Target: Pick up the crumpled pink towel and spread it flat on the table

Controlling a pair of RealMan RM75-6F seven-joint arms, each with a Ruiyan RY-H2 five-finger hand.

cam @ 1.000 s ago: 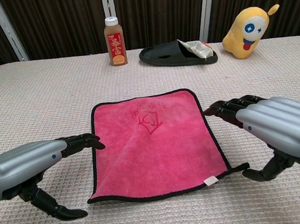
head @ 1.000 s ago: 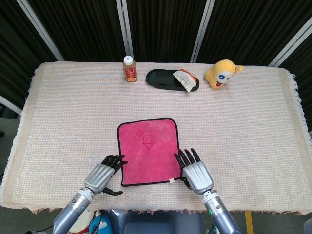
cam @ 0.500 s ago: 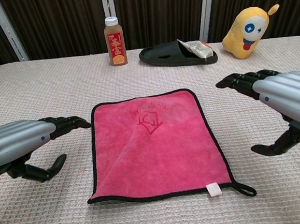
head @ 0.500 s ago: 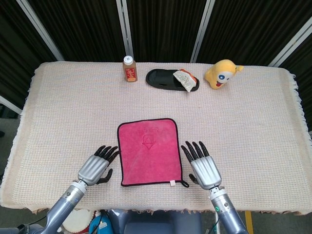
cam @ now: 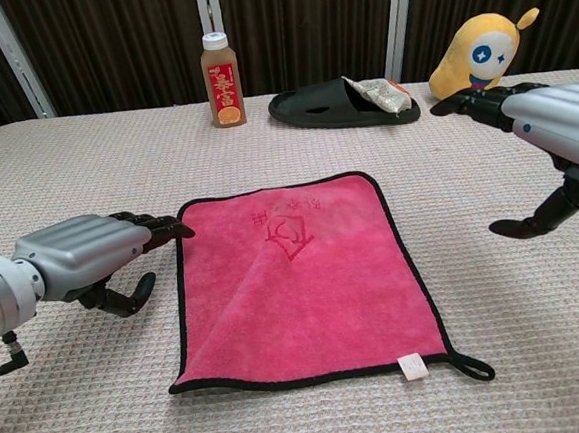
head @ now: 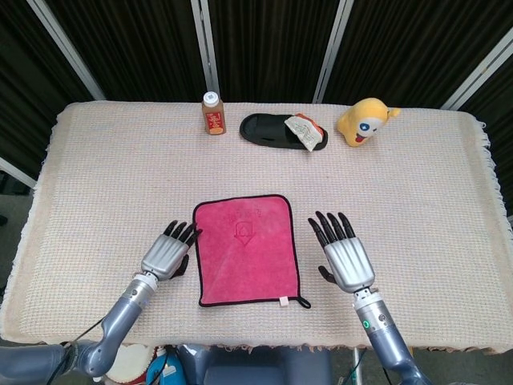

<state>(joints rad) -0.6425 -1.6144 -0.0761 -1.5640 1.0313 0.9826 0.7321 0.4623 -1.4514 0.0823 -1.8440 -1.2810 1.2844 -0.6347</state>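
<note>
Both hands are seen with fingers stretched out and apart, and nothing is held in either. On the robot's left, the left hand (head: 166,254) is placed palm down just beside the left edge of the pink towel (head: 247,251), its dark fingertips (cam: 166,226) reaching close to that edge in the chest view; whether they touch the cloth cannot be told. On the other side, the right hand (head: 345,257) is held clear of the towel's right edge, with a strip of bare table between them.

In the middle of the near half of the table (head: 417,184), the towel is laid out flat as a rectangle with a black border. A small white tag (cam: 413,365) and a black hanging loop (cam: 472,367) are seen at its near right corner.

Along the far edge of the table, a juice bottle (head: 212,112), a black slipper (head: 272,129) with a snack packet (head: 303,130) resting on it, and a yellow plush toy (head: 365,120) are lined up, well apart from the towel.
</note>
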